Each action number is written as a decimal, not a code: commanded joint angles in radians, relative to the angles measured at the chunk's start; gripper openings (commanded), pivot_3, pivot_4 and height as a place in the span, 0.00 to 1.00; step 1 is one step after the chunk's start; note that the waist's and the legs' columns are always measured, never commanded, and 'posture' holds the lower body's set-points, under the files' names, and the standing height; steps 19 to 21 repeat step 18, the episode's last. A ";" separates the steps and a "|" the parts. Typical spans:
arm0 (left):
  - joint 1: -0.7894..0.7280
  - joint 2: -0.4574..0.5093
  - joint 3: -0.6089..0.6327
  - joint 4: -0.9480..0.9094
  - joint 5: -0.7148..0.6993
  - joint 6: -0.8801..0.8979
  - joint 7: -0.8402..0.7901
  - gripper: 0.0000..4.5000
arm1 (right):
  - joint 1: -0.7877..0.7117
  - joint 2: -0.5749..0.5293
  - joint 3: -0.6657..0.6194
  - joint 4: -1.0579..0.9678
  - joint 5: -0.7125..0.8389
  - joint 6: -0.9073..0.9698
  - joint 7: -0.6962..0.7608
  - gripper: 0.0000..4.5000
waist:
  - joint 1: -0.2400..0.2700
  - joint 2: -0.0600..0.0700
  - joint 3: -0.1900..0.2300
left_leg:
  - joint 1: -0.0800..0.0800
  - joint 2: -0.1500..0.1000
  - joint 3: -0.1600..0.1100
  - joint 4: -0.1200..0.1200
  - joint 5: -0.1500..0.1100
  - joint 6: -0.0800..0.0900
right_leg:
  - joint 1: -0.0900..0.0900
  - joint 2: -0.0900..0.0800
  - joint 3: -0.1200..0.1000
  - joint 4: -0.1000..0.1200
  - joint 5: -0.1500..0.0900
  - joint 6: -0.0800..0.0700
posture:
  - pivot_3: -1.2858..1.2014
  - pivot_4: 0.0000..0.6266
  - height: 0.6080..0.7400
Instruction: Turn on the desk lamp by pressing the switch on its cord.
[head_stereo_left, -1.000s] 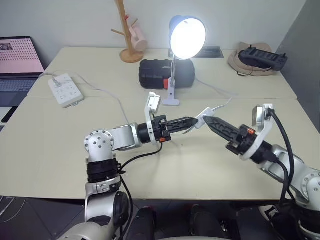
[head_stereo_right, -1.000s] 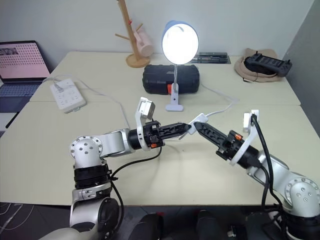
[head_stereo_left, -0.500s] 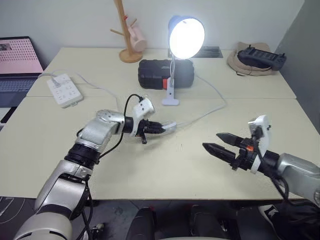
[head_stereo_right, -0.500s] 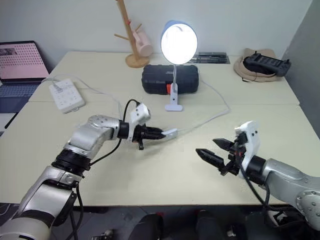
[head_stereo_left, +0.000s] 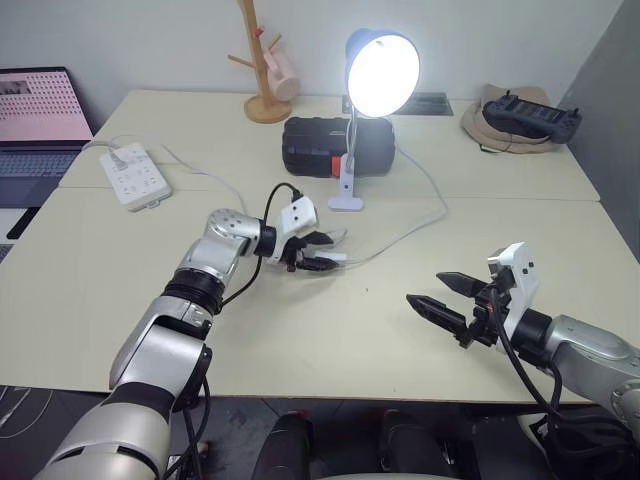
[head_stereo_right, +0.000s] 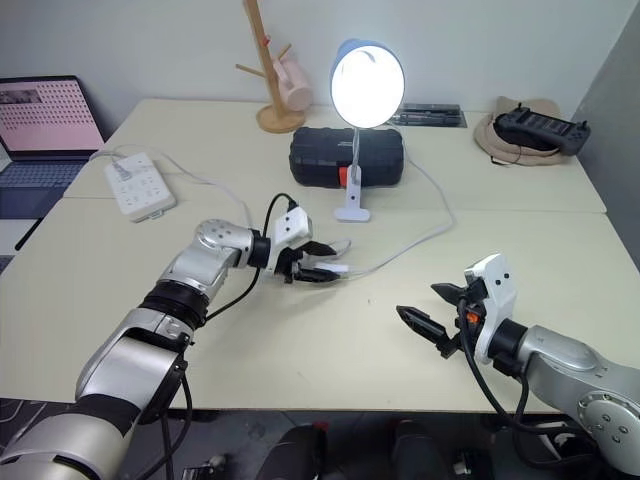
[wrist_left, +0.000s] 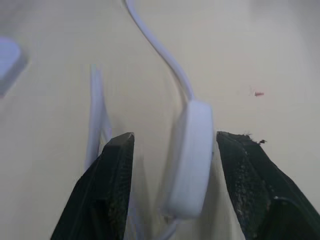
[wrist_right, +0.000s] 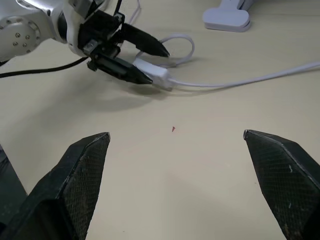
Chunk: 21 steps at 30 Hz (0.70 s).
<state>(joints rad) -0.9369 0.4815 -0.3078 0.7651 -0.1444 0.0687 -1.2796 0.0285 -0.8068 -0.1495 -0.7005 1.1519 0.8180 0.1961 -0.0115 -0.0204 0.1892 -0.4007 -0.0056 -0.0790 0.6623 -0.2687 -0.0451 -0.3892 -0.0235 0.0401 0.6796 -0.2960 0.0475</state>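
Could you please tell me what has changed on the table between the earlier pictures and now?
Both claws have let go of the small white oblong switch, which they held up between them a second ago. It now lies on the beige table between the open fingers of the left claw. The right claw has drawn back toward the table's near edge, open. The blue-shaded desk lamp stays lit.

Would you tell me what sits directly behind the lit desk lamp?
Behind the desk lamp lies a black case on the table. The lamp's neck covers part of the case's front.
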 joint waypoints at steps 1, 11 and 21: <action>-0.024 0.068 0.087 -0.149 -0.089 0.169 -0.092 0.87 | -0.008 -0.032 -0.049 0.001 -0.020 -0.005 0.068 1.00 | -0.006 0.000 0.000 | 0.000 0.000 0.000 0.000 0.000 0.000 | 0.000 0.000 0.000 0.000 0.000 0.000 | 0.52 0.24 1.00; 0.050 0.340 0.231 -0.373 -0.135 0.404 -0.119 0.99 | -0.095 -0.196 -0.098 0.168 -0.131 -0.011 0.356 1.00 | -0.020 0.000 0.000 | 0.002 0.000 -0.002 0.000 0.000 0.000 | 0.001 0.000 0.000 0.001 0.000 0.000 | 0.52 0.24 1.00; 0.223 0.452 0.254 -0.450 -0.094 0.324 -0.100 0.99 | -0.143 -0.226 -0.089 0.233 -0.211 -0.019 0.485 1.00 | -0.019 0.000 0.000 | 0.001 0.005 -0.002 0.000 0.000 0.000 | 0.000 -0.001 0.000 0.001 0.000 0.000 | 0.52 0.24 1.00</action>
